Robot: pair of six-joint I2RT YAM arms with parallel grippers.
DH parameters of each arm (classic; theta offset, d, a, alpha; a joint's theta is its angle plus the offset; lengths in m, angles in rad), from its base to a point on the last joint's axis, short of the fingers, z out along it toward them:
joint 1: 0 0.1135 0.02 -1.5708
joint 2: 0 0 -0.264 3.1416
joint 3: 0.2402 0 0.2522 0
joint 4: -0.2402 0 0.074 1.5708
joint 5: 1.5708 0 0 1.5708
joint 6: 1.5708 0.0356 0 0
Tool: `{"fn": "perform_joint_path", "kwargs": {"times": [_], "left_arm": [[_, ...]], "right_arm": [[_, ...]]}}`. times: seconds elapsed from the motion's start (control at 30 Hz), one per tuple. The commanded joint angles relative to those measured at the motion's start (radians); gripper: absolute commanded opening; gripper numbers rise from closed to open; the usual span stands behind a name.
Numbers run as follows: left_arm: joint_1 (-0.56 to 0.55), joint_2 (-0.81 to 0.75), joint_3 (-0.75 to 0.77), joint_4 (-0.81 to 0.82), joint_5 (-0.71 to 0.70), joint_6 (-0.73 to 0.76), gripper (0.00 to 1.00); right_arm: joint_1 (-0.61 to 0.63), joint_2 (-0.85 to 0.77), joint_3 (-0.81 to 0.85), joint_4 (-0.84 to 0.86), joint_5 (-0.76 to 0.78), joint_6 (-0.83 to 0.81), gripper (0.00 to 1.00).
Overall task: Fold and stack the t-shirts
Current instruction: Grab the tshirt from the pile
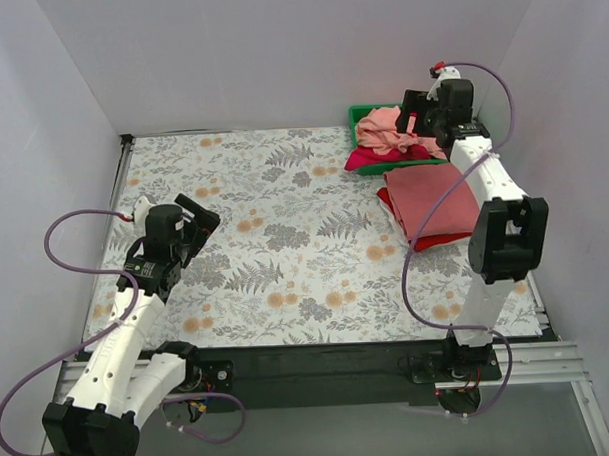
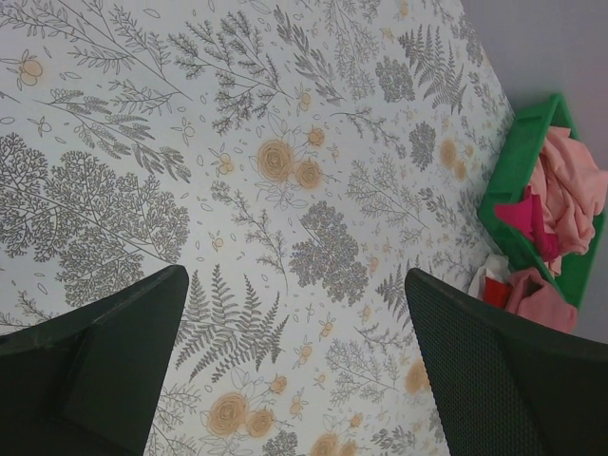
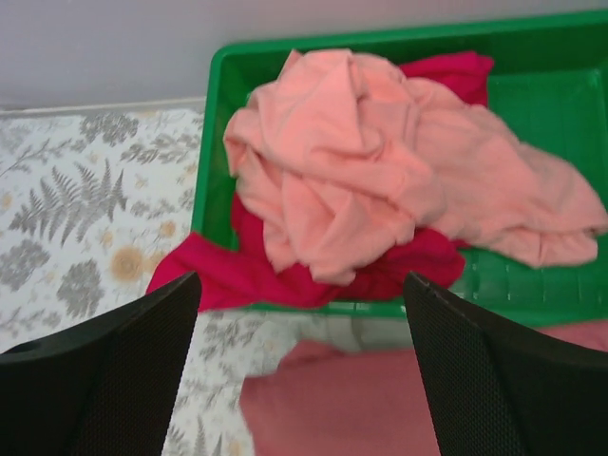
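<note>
Salmon-pink t-shirt [image 3: 380,171] lies crumpled in green tray [image 3: 532,95], just beyond right hand [image 3: 302,285], over magenta t-shirt [image 3: 237,275] that spills across tray's near rim. Dusty rose t-shirt [image 3: 342,404] flat on surface [image 2: 285,142] below that hand, red t-shirt [image 1: 440,241] under it. Right hand fingers apart, holding nothing. Left hand [image 2: 296,280] likewise apart, over floral surface, well away from shirts.

The salmon-pink t-shirt [image 3: 380,180] hides most of the magenta t-shirt [image 3: 237,275]; the green tray [image 3: 541,104] runs off frame.
</note>
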Motion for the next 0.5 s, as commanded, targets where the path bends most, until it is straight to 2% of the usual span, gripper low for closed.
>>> {"fn": "perform_joint_path", "kwargs": {"times": [0.0, 0.17, 0.2, 0.3, 0.47], "left_arm": [[0.001, 0.008, -0.018, 0.054, -0.060, -0.007, 0.98], [0.001, 0.055, -0.007, 0.040, -0.078, -0.007, 0.98], [0.001, 0.074, -0.012, 0.050, -0.074, -0.007, 0.98], [0.001, 0.089, -0.020, 0.060, -0.069, -0.001, 0.98], [0.001, 0.138, -0.009, 0.060, -0.080, 0.002, 0.98]], "right_arm": [[0.005, 0.172, 0.234, -0.010, 0.031, -0.106, 0.92], [0.015, 0.400, 0.473, -0.036, 0.077, -0.181, 0.92], [0.015, 0.522, 0.639, -0.032, 0.080, -0.219, 0.92], [0.017, 0.577, 0.682, 0.013, 0.023, -0.232, 0.92], [0.046, 0.632, 0.631, 0.114, -0.024, -0.221, 0.90]]}}
